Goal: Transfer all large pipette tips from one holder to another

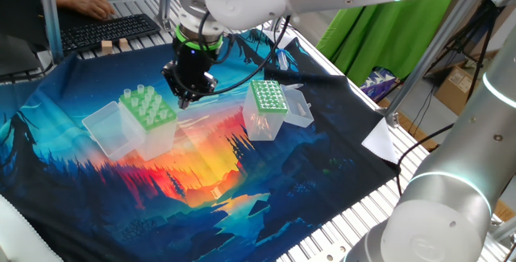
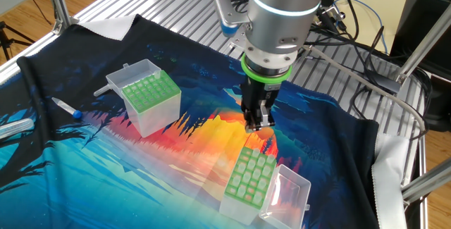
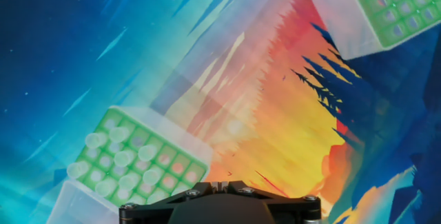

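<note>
The holder with the light-green wide-holed top (image 1: 153,121) stands left of centre on the printed cloth, its clear lid open to the left. Several large pipette tips (image 1: 143,101) stand upright in it. They also show in the hand view (image 3: 114,158), in the holder (image 3: 176,162) at lower left. The narrower box with the darker-green dotted top (image 1: 268,99) stands to the right, lid open. My gripper (image 1: 186,95) hangs just right of the tip holder, above the cloth. Its fingers are together with nothing seen between them (image 3: 224,182). In the other fixed view the gripper (image 2: 257,121) hangs above the holder (image 2: 250,176); the dotted box (image 2: 149,91) is upper left.
A keyboard (image 1: 109,28) with a person's hand (image 1: 93,6) lies at the back left, with small wooden blocks (image 1: 113,46) beside it. A blue-capped tube (image 2: 67,108) lies on the cloth's edge. The cloth's turned-over white corners lie on the slatted table.
</note>
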Controlling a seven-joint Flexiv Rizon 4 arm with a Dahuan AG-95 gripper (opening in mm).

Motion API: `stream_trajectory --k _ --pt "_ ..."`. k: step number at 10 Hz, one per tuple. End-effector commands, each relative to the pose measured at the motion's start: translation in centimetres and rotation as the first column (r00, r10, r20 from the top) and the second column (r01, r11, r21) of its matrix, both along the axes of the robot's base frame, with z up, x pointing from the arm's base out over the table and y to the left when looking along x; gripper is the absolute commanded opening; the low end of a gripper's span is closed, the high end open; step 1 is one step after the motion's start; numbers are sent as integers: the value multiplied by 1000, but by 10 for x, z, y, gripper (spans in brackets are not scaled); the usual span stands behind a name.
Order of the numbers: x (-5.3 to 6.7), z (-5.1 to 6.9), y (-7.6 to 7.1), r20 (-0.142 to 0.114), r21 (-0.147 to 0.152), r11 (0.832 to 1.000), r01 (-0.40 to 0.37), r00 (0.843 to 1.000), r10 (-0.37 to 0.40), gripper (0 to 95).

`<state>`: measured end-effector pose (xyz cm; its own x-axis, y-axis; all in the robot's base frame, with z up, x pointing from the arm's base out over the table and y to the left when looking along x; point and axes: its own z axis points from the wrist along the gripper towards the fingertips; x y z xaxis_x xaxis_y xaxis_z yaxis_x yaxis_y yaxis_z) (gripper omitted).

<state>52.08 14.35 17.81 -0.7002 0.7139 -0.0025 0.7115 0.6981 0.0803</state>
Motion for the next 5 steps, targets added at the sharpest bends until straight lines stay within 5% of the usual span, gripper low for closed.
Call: stream_trajectory --k 1,2,5 --pt "0 1 0 -14 -4 999 -47 999 47 0" --pt "0 1 0 -17 15 998 -69 997 69 0" --pt "0 1 0 -24 7 994 -111 994 111 0"
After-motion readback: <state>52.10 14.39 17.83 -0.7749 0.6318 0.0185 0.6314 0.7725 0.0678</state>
